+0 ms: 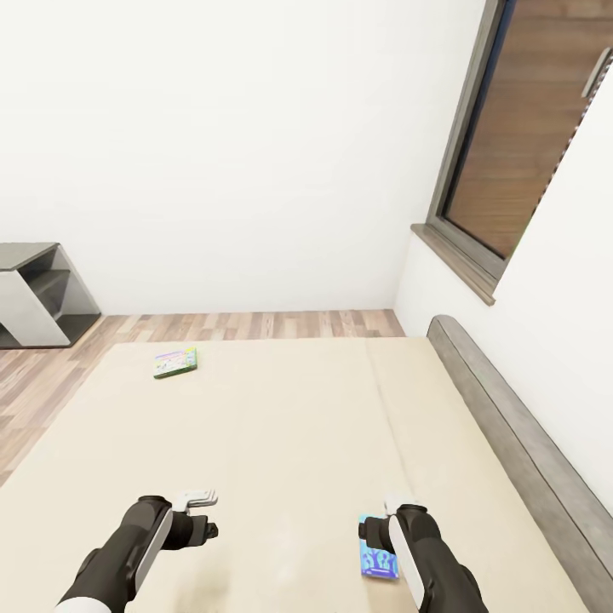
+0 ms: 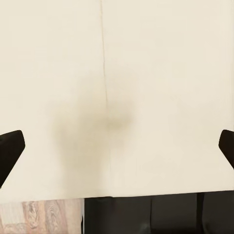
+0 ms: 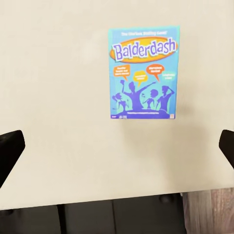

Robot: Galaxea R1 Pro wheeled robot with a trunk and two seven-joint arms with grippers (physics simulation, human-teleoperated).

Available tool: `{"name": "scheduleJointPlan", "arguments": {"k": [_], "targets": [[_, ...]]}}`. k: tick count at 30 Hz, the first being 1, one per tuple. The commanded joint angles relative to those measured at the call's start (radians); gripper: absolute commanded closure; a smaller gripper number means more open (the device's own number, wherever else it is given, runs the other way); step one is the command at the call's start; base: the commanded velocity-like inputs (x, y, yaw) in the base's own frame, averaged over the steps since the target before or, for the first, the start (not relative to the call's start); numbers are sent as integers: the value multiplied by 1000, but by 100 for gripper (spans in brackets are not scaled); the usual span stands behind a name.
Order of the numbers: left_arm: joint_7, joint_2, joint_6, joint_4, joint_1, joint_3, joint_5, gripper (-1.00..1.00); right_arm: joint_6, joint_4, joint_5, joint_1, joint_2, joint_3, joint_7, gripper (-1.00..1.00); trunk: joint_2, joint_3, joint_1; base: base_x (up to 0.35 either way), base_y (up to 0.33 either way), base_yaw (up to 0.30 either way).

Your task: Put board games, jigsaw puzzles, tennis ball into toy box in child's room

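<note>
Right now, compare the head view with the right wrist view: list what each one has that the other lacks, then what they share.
Head view alone: the green-bordered board game lying far across the bed, the left gripper, the grey headboard, the wood-plank floor, a grey shelf unit and the shuttered window.

Right wrist view alone: the readable "Balderdash" title on the blue box, and the right gripper's dark fingertips spread wide with nothing between them.

Both: the blue board game flat on the cream mattress, beside the right gripper.
</note>
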State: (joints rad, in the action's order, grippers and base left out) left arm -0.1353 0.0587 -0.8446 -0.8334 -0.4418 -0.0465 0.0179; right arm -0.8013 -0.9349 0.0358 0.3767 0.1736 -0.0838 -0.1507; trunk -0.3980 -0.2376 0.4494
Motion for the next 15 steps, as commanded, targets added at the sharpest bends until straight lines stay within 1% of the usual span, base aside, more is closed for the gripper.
{"name": "scheduleJointPlan", "arguments": {"k": [1,7,15], "targets": [[-2,0,-5,-1,-1,-2,2,-100,-4,-1,4,1,1,-2,-4,-100,-2,-2,1,0,-34,4],[-2,0,-5,-1,0,-1,2,-100,-4,-1,4,1,1,-2,-4,-100,-2,-2,1,0,-92,1],[-2,0,-5,-1,-1,0,2,-100,-4,-1,4,1,1,-2,-4,-100,-2,-2,1,0,-22,0]]}}
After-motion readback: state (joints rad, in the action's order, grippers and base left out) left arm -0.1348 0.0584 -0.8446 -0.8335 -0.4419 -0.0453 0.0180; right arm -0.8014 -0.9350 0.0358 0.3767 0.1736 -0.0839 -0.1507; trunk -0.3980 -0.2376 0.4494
